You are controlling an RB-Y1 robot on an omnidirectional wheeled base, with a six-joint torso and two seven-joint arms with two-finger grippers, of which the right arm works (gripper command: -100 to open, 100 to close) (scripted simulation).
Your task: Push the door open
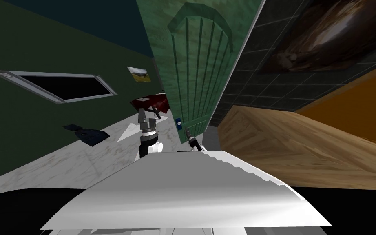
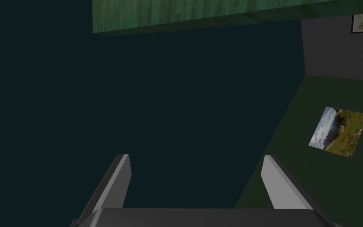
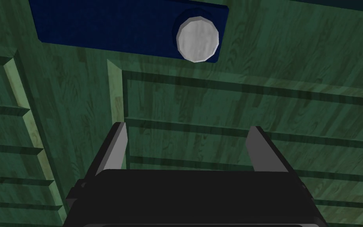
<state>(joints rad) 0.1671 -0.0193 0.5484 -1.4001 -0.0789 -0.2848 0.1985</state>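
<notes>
Right wrist view: right jaws spread before green door [image 3: 255,106].

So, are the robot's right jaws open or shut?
Open. On the right gripper the jaws stand wide apart with nothing between them, facing the green door near its white knob.

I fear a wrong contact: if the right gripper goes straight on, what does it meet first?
Probably the door, on its face a little way from the knob; how far off is unclear.
</notes>
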